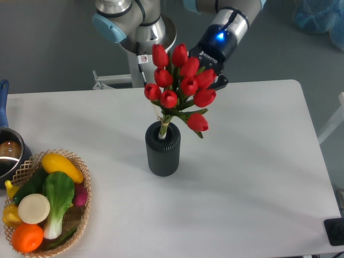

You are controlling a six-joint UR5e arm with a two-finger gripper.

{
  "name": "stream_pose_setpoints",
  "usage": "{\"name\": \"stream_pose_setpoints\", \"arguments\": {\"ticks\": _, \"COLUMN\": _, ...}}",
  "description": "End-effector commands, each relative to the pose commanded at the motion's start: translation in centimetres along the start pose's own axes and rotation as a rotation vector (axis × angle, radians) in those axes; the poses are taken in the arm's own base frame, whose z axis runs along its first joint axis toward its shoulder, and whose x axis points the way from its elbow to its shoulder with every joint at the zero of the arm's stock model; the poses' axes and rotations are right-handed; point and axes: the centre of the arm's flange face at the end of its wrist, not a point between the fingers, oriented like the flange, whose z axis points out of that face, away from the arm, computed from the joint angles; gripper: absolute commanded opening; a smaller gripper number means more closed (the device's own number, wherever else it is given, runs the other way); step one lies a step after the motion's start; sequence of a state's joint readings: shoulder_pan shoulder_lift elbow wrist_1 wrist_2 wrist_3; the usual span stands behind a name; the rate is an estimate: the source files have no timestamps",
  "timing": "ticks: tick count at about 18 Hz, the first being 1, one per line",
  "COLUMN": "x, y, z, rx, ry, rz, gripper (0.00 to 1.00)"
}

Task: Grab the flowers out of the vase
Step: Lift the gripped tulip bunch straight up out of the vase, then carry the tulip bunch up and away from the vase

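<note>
The flowers (183, 80), a bunch of red closed tulip buds with green leaves, lean to the right, and their pale stems still reach into the mouth of the vase (163, 149). The vase is dark grey, ribbed, and stands upright in the middle of the white table. My gripper (207, 80) comes down from the upper right, right behind the buds at the bunch's upper right side. One dark fingertip (221, 81) shows to the right of the buds. The other finger is hidden behind them. The jaws are closed on the bunch.
A wicker basket (80, 215) with colourful vegetables sits at the front left. A metal pot (8, 153) with a blue handle stands at the left edge. The arm's base (142, 32) rises behind the table's far edge.
</note>
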State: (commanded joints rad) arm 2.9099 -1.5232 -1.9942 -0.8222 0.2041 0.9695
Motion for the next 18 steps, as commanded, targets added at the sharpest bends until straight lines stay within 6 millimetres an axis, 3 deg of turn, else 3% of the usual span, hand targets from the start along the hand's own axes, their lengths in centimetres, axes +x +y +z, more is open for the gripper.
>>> {"name": "stream_pose_setpoints", "arguments": {"ticks": 8, "x": -1.2, "y": -4.1, "z": -2.6, "rx": 0.06, "ry": -0.024, "rz": -0.018, "gripper": 0.0}}
{"name": "stream_pose_setpoints", "arguments": {"ticks": 11, "x": -2.7, "y": -5.1, "z": -3.1, "rx": 0.066, "ry": -0.033, "rz": -0.009, "gripper": 0.0}}
{"name": "stream_pose_setpoints", "arguments": {"ticks": 16, "x": -7.1, "y": -6.5, "z": -4.4, "rx": 0.057, "ry": -0.075, "rz": 0.059, "gripper": 0.0}}
{"name": "stream_pose_setpoints", "arguments": {"ticks": 18, "x": -8.5, "y": -6.1, "z": -5.0, "rx": -0.001, "ry": -0.131, "rz": 0.136, "gripper": 0.0}}
